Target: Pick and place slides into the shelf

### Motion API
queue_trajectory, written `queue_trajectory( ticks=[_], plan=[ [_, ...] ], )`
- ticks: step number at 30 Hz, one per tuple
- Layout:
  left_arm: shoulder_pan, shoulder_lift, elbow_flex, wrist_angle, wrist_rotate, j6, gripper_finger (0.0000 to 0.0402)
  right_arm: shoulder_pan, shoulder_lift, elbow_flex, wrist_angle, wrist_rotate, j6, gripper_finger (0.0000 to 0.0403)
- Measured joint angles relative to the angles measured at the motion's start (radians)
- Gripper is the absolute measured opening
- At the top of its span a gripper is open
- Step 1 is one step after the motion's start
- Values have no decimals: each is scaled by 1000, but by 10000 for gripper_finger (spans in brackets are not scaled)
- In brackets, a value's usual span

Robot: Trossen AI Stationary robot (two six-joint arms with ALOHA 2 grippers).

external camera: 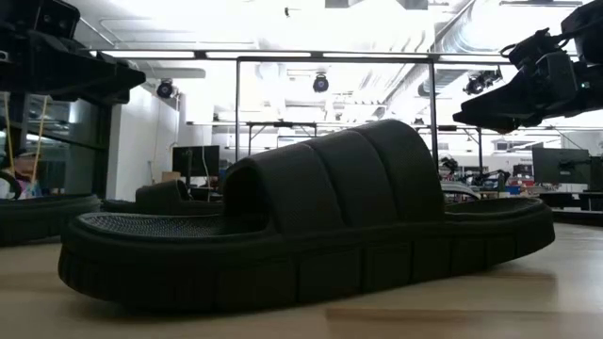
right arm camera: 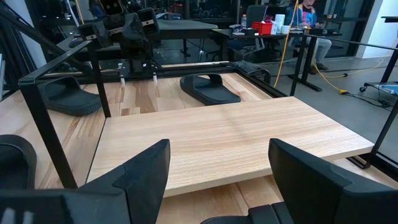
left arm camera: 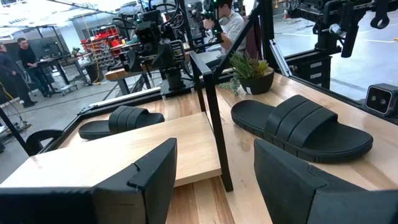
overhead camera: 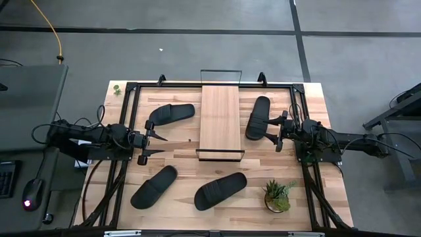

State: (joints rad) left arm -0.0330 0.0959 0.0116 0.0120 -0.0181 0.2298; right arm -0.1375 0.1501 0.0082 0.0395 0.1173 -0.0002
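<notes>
The shelf [overhead camera: 220, 118], a light-wood plank with black wire rails at its short ends, stands mid-table, its plank raised a little above the tabletop. Four black slides lie sole-down around it: far left [overhead camera: 172, 114], far right [overhead camera: 258, 117], near left [overhead camera: 154, 186] and near right [overhead camera: 220, 190]. My left gripper [overhead camera: 156, 145] hovers open left of the shelf, facing it [left arm camera: 214, 155]. My right gripper [overhead camera: 278, 131] hovers open right of the shelf [right arm camera: 219, 155], just beside and above the far right slide. Neither holds anything.
A small potted plant [overhead camera: 279, 196] stands near the table's near right corner. A black frame [overhead camera: 131, 89] runs around the tabletop. In the low view the near right slide [external camera: 311, 235] fills the foreground. People stand in the room beyond the table.
</notes>
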Motion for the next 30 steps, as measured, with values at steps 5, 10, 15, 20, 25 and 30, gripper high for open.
queue_trajectory(
  ticks=[5, 10, 15, 20, 25, 30],
  plan=[
    [0, 0, 0, 0, 0, 0, 198, 0, 0, 0, 0, 0, 0, 264],
    [0, 0, 0, 0, 0, 14, 198, 0, 0, 0, 0, 0, 0, 264],
    [0, 0, 0, 0, 0, 18, 198, 0, 0, 0, 0, 0, 0, 264],
    [0, 0, 0, 0, 0, 18, 198, 0, 0, 0, 0, 0, 0, 264],
    [0, 0, 0, 0, 0, 18, 198, 0, 0, 0, 0, 0, 0, 264],
    [0, 0, 0, 0, 0, -26, 198, 0, 0, 0, 1, 0, 0, 264]
  ],
)
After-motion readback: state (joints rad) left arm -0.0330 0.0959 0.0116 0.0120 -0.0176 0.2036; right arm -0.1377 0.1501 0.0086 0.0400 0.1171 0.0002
